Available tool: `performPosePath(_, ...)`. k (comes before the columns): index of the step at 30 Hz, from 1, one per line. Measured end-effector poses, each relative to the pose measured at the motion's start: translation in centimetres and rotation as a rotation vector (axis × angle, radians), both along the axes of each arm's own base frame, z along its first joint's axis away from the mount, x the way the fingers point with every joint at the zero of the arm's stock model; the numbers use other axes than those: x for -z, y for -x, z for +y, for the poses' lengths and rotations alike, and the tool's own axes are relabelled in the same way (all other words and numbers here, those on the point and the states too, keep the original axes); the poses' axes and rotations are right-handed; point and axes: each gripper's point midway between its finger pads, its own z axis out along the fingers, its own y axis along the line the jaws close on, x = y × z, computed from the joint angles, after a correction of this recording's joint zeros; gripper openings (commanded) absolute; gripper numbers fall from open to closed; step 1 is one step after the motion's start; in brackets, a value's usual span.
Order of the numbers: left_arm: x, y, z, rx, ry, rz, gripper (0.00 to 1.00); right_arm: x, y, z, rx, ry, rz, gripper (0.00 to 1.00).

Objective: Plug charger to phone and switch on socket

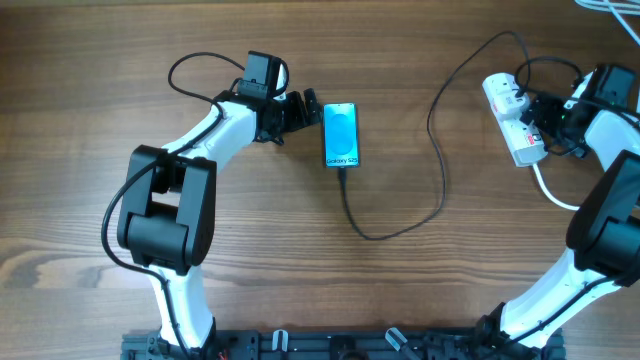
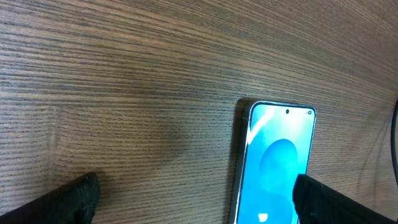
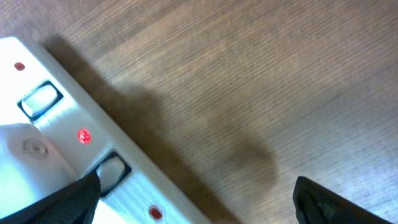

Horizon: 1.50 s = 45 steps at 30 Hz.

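Observation:
The phone [image 1: 341,134] lies flat with its teal screen up; it also fills the lower right of the left wrist view [image 2: 277,165]. The black charger cable [image 1: 438,150] runs from the phone's bottom edge in a loop to a white plug [image 1: 511,97] seated in the white socket strip [image 1: 520,125]. My left gripper [image 1: 303,110] is open just left of the phone, one finger over the phone's right edge in its wrist view [image 2: 196,199]. My right gripper [image 1: 545,122] is open over the strip; its left finger sits by a rocker switch [image 3: 111,170]. A red light [image 3: 83,135] glows.
The strip's thick white cord [image 1: 550,190] trails toward the front right under my right arm. Another rocker switch [image 3: 40,99] sits farther up the strip. Bare wooden table [image 1: 80,200] lies all around.

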Motion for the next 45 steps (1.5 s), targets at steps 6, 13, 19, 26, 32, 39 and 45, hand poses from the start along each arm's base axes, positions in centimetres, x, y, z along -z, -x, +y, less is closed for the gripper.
performPosePath(6, 0.0, 0.0, 0.0, 0.000, 0.000, 0.000, 1.00, -3.5, 1.8, 2.1, -0.053, -0.003, 0.048, 1.00)
performPosePath(13, 0.0, 0.0, 0.0, 0.000, 0.000, 0.000, 1.00, -2.5, 3.8, 4.5, -0.156, -0.019, 0.099, 1.00)
performPosePath(19, 0.0, 0.0, 0.0, 0.000, 0.000, 0.000, 1.00, -2.4, 2.9, 4.7, -0.197, 0.008, 0.064, 1.00)
performPosePath(26, 0.0, 0.0, 0.0, 0.000, 0.000, 0.000, 1.00, -3.4, 0.5, 3.7, -0.198, 0.061, -0.041, 1.00)
performPosePath(32, 0.0, 0.0, 0.0, 0.000, 0.000, 0.000, 1.00, -3.7, 0.0, 3.6, -0.198, 0.071, -0.061, 1.00)
performPosePath(39, 0.0, 0.0, 0.0, 0.000, 0.000, 0.000, 1.00, -3.7, 0.0, 3.6, -0.198, 0.071, -0.061, 1.00)
performPosePath(45, 0.0, 0.0, 0.0, 0.000, 0.000, 0.000, 1.00, -3.7, 0.0, 3.6, -0.198, 0.071, -0.061, 1.00)
